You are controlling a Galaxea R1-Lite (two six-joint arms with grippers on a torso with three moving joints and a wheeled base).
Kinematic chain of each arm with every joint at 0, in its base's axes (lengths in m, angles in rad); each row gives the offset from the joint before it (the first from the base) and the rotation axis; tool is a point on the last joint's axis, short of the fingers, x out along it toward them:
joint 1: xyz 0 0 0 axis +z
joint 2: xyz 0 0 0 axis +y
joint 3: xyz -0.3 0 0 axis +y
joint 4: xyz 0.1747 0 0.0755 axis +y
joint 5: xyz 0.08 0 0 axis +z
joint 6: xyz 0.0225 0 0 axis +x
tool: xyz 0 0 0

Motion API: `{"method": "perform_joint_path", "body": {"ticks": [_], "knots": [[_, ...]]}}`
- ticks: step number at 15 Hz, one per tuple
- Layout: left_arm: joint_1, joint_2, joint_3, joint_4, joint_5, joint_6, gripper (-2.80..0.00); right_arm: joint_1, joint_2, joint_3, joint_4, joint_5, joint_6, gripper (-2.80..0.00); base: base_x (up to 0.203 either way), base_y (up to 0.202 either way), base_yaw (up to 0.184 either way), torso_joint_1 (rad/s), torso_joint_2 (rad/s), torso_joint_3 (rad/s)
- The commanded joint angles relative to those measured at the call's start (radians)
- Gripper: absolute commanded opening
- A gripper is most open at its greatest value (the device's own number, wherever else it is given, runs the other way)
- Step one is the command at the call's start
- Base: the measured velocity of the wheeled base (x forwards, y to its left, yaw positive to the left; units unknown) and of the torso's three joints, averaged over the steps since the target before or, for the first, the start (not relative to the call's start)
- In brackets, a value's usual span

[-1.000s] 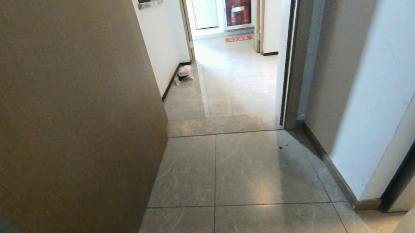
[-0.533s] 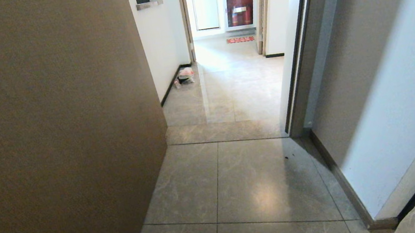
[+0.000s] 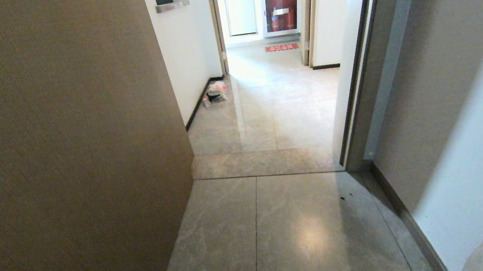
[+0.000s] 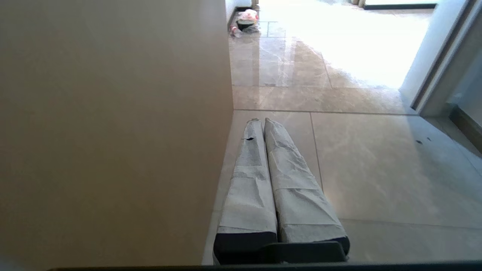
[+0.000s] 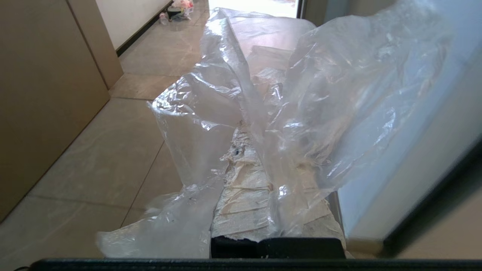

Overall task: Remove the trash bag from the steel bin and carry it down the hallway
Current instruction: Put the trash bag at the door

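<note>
The trash bag (image 5: 293, 101) is clamped in the right gripper (image 5: 263, 158); the left gripper (image 4: 263, 122) is pressed together, empty. The hallway (image 3: 279, 214) is narrowed by a brown panel (image 3: 64, 152) at frame left; litter (image 3: 216, 92) lies upper centre.

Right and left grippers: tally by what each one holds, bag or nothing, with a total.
Shut on the trash bag: 1, the right gripper.
Shut with nothing between its fingers: 1, the left gripper.
Total: 2 grippers.
</note>
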Motion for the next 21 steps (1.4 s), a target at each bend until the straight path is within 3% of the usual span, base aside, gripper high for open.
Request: {"method": "perform_joint_path", "body": {"ticks": [1, 13, 21], "knots": [[0.000, 0.001, 0.000, -0.001, 0.000, 0.001, -2.80, 0.000, 0.002, 0.000, 0.000, 0.000, 0.000, -2.80, 0.197, 0.000, -0.004, 0.001, 0.01, 0.004], [0.000, 0.001, 0.000, -0.001, 0.000, -0.005, -2.80, 0.000, 0.002, 0.000, 0.000, 0.000, -0.001, -2.80, 0.190, 0.000, 0.001, 0.002, 0.00, 0.003], [0.000, 0.001, 0.000, -0.001, 0.000, -0.006, -2.80, 0.000, 0.002, 0.000, 0.000, 0.000, -0.001, -2.80, 0.007, 0.000, 0.000, 0.000, 0.00, 0.001]]}}
